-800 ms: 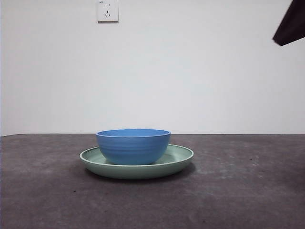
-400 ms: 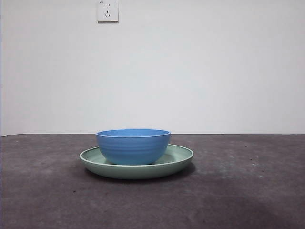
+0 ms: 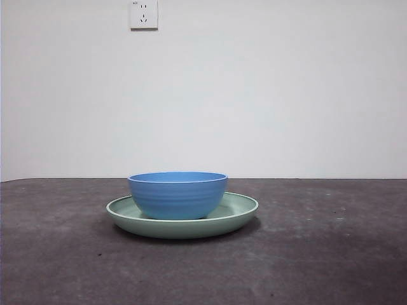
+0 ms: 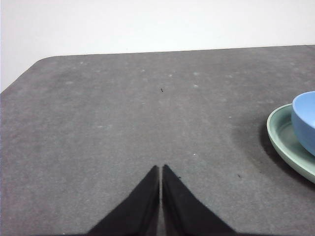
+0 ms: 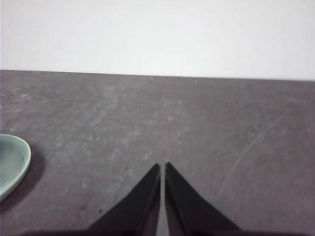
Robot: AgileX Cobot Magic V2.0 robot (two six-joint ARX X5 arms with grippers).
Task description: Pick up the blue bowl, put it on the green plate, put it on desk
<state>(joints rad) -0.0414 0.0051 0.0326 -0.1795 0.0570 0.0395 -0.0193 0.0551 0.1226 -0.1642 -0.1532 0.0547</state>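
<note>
**Blue bowl seated in green plate, both grippers closed and clear**

The desk (image 3: 331,254), a flat dark grey-brown top with a matte, faintly speckled surface, fills the lower part of the front view and runs back to a plain white wall (image 3: 286,95). In the left wrist view one rounded corner of the desk shows against that wall.

The green plate (image 3: 236,216) lies flat on the desk, a little to one side of the middle in the front view. It is wide, shallow and pale mint, with a raised lighter rim, and it throws a soft shadow on the tabletop beneath its edge.

The blue bowl (image 3: 177,197) stands upright inside the plate, resting on its floor, with the plate's rim showing all around it. Its outside carries faint horizontal ridges and its rim is a thin lighter line.

The left gripper (image 4: 161,169) hangs above bare desk with its two black jaws pressed together, holding nothing; plate and bowl sit near it at the edge of its view. The right gripper (image 5: 162,167) is likewise closed and empty above bare desk, with only a sliver of the plate in sight.

A white wall socket (image 3: 144,14) sits high on the wall.
</note>
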